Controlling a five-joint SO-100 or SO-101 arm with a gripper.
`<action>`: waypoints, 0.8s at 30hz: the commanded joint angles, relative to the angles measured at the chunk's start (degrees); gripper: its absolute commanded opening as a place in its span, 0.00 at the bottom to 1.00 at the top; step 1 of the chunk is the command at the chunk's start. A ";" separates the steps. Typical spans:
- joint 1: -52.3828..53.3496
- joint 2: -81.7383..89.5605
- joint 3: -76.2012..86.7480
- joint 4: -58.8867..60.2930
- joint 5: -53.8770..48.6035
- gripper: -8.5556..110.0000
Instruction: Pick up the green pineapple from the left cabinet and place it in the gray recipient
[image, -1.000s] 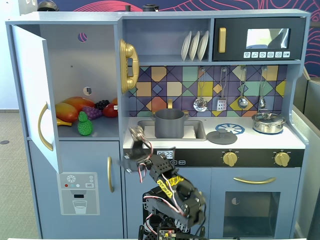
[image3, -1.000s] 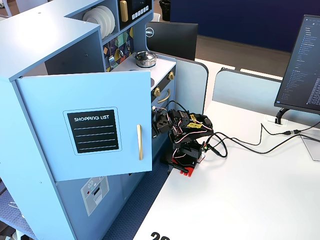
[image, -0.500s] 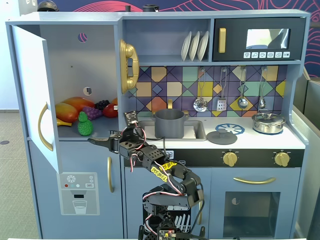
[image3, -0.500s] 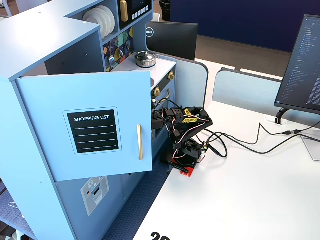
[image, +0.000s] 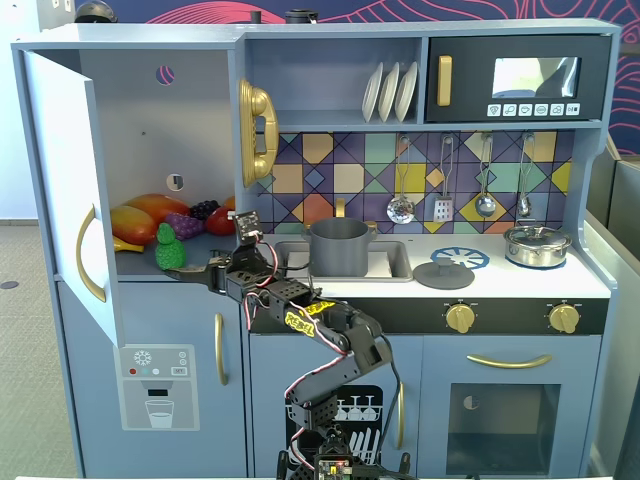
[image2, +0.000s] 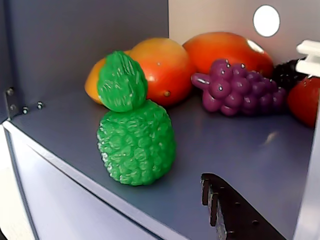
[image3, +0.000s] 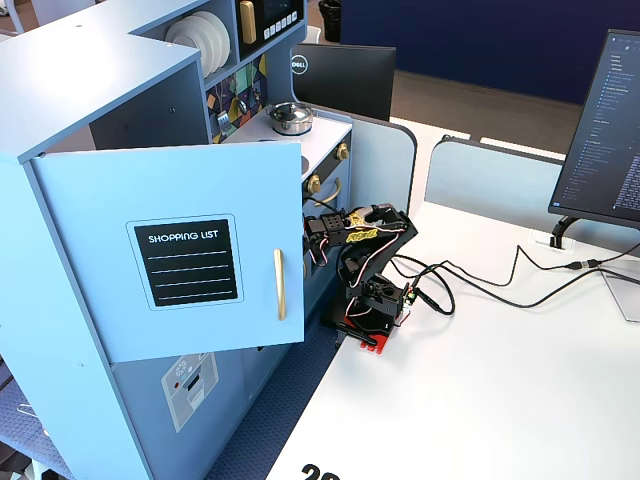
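I see the gripper (image: 185, 272) reached out to the left in a fixed view, its tip at the front lip of the left cabinet (image: 140, 130) shelf, just right of the green pineapple (image: 169, 249) and not touching it. The jaws stand apart: in the wrist view one dark toothed finger (image2: 235, 212) shows low at right and a pale part at the right edge, with open shelf between them and nothing held. In that wrist view the green pineapple (image2: 132, 127) stands upright near the front edge of the shelf, crown up, tilted slightly left. Behind it lie an orange-yellow mango (image2: 155, 70) and a second orange-red fruit (image2: 225, 50); a purple grape bunch (image2: 240, 90) lies to the right of the pineapple and farther back, touching nothing I can be sure of. A round hole (image2: 266, 20) shows in the back wall. The cabinet door (image: 65, 190) is swung open to the left in a fixed view. The gray recipient (image: 340, 248) sits in the sink, right of the cabinet, well apart from the pineapple. In the other fixed view the open door (image3: 180, 250) hides the shelf and the gripper tip; only the arm (image3: 365, 240) shows
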 joint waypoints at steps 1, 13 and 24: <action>-0.53 -3.16 -6.06 -2.55 -1.23 0.49; -1.85 -15.47 -15.03 -5.54 -2.46 0.49; 0.18 -25.14 -21.88 -8.35 -2.55 0.48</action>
